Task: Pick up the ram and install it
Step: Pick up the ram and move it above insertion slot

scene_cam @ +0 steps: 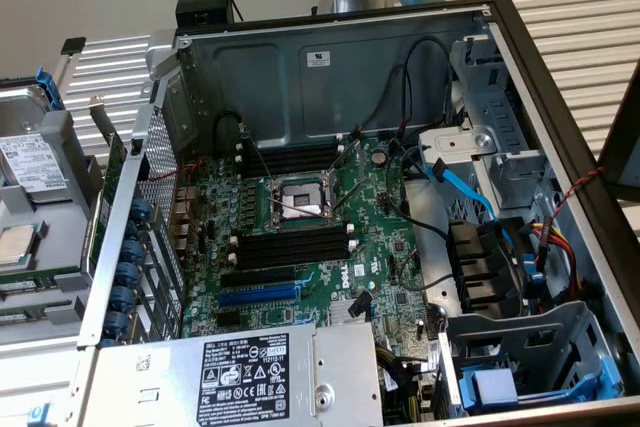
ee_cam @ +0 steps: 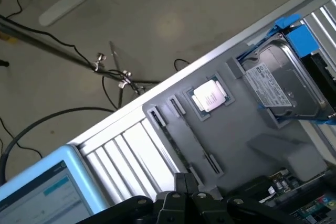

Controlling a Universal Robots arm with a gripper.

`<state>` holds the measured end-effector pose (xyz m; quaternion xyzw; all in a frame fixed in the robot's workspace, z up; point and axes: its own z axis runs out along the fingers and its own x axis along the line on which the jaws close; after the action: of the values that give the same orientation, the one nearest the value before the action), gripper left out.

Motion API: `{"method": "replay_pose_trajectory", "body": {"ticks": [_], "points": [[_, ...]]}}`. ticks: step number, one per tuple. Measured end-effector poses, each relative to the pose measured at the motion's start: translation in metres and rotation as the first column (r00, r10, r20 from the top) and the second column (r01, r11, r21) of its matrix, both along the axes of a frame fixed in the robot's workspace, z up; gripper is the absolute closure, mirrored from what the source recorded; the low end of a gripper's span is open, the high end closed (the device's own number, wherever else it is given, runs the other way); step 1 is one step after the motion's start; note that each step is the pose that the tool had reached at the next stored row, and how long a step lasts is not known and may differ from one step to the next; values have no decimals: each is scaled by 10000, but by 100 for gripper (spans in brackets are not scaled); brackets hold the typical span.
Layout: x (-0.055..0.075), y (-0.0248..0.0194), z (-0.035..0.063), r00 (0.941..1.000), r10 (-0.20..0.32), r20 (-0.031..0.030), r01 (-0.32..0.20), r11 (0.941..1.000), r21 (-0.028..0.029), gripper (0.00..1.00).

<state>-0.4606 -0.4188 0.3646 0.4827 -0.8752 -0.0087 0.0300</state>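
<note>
Two fingers of the gripper sit pressed together near one end of the ram lying in a grey tray

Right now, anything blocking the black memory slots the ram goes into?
Nothing visible does. In the exterior view, the lower memory slots beside the CPU socket sit empty; the upper memory slots also look empty, with thin wires near one end.
</note>
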Motion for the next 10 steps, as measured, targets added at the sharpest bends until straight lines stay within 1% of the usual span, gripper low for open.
{"method": "replay_pose_trajectory", "body": {"ticks": [2, 4, 8, 10], "points": [[0, 0, -4, 9993, 371, 15, -371, 9993, -1, 89], [0, 0, -8, 9973, 730, 44, -730, 9973, -1, 89], [0, 0, -12, 9894, 1446, 106, -1446, 9895, -8, 89], [1, 0, -13, 9867, 1623, 118, -1623, 9867, -9, 89]]}}
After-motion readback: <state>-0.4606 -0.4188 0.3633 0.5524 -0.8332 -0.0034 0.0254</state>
